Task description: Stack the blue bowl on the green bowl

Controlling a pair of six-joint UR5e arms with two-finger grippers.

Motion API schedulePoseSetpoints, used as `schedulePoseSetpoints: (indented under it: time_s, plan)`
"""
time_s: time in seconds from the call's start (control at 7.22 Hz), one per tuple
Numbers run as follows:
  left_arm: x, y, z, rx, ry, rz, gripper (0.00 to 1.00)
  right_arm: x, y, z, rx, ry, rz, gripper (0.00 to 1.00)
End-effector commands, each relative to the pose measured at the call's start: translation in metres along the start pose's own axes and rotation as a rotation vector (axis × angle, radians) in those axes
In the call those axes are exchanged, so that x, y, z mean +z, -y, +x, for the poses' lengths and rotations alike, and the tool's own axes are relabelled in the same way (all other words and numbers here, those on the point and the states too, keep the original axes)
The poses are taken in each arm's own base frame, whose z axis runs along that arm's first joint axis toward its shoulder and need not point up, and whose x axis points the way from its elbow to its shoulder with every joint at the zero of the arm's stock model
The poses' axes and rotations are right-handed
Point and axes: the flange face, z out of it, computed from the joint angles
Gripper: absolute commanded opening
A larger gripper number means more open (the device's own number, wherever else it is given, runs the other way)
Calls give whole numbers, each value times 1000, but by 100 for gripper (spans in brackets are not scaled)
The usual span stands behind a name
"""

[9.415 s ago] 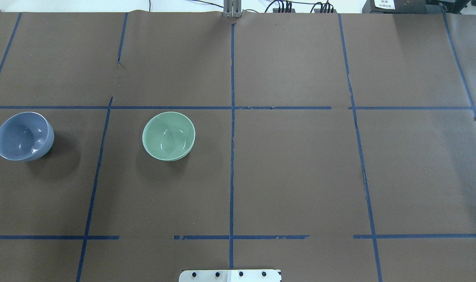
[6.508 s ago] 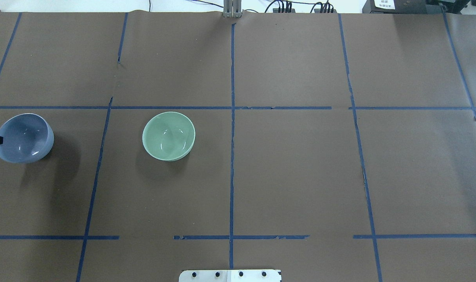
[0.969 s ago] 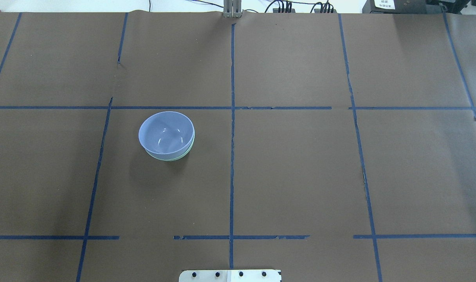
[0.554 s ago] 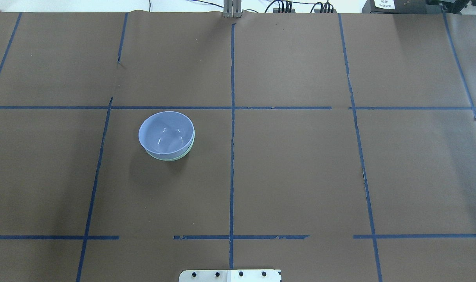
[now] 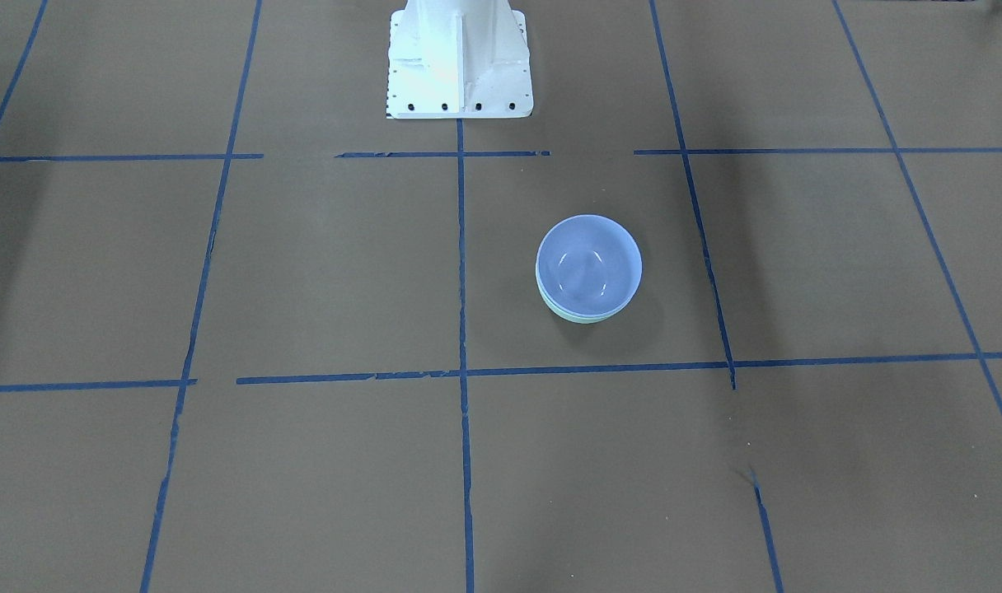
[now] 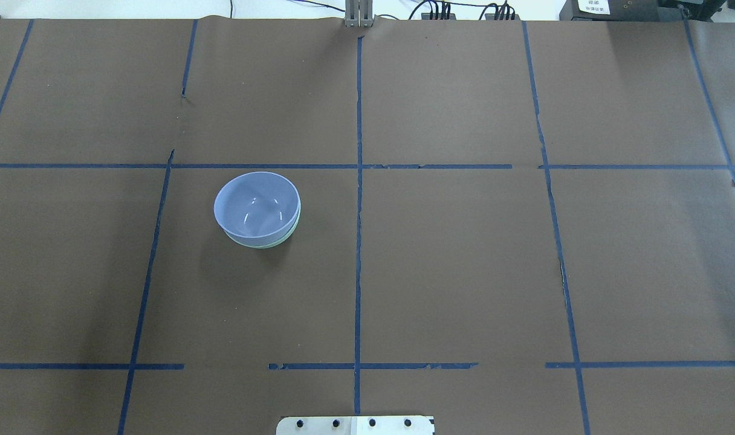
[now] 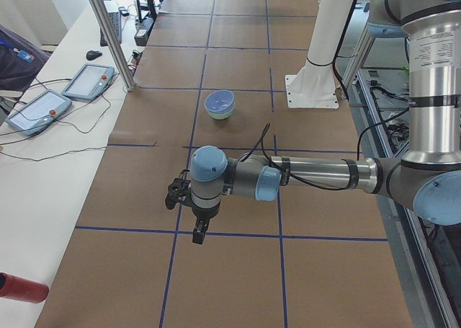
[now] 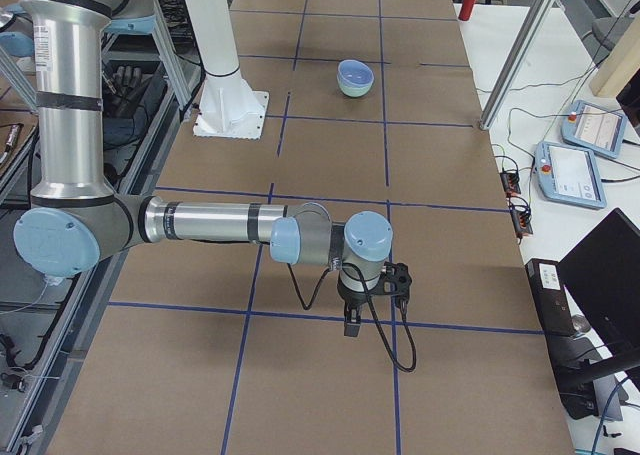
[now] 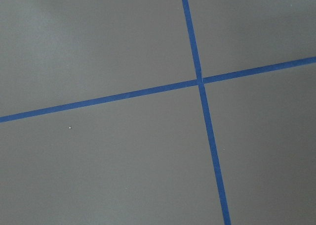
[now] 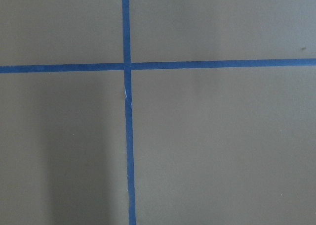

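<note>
The blue bowl (image 6: 255,202) sits nested upright inside the green bowl (image 6: 265,244), of which only a thin mint rim shows below it. The stack stands on the table's left half. It also shows in the front-facing view, blue bowl (image 5: 589,263) over green rim (image 5: 583,318), and in both side views (image 7: 220,101) (image 8: 355,73). My left gripper (image 7: 198,234) hangs above the table's left end, far from the bowls. My right gripper (image 8: 350,325) hangs above the right end. They show only in the side views, so I cannot tell whether they are open or shut.
Brown paper with blue tape grid lines (image 6: 358,181) covers the table. The robot's white base (image 5: 458,58) stands at the near middle edge. Teach pendants (image 7: 88,81) and cables lie on the white bench beyond the far edge, next to a metal post (image 7: 108,32).
9.4 s ago the blue bowl stood alone at the far left and the green bowl was empty. Since 1.0 s ago the blue bowl sits in the green bowl and nothing moves.
</note>
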Motion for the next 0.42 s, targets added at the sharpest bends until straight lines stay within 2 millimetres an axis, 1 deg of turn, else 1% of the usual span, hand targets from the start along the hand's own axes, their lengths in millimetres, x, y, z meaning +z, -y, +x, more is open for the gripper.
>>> schedulePoseSetpoints:
  time_s: [0.0,0.28]
  plan:
    - [-2,1,1,3,-1,3,100,0,0,0,0,0,0,100]
    - [-3,1,2,5,-1,6,100,0,0,1,1,0,1,100]
